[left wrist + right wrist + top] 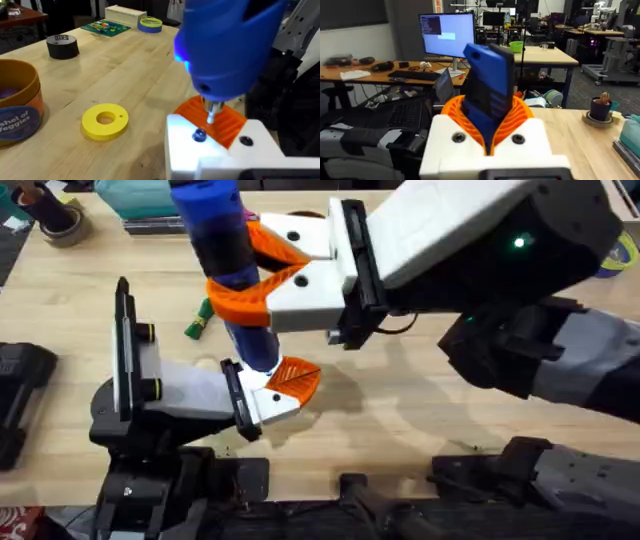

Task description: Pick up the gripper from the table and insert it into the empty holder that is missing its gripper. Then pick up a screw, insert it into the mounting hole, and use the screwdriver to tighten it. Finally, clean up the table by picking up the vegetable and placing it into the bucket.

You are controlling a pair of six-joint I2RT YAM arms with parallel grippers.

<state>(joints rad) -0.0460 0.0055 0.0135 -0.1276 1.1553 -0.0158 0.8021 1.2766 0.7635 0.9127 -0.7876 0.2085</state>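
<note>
My right gripper (250,275) is shut on the blue screwdriver (225,240), which stands upright between its orange pads (520,117). The screwdriver's metal bit (211,112) points down at the white holder (220,150) at the end of my left arm. The orange ribbed gripper (227,122) sits in that holder, and a small dark screw (199,135) rests in a hole just below the bit. My left gripper (290,385) lies low over the table. The green vegetable (198,322) lies to the left of the screwdriver, in plain view. The orange bucket (17,102) stands off to one side.
A flat yellow disc (105,120) lies on the table between the bucket and the holder. Farther off are a black tape roll (62,46), a green board (102,27) and a blue-yellow ring (150,23). A black device (20,395) sits at the table's left edge.
</note>
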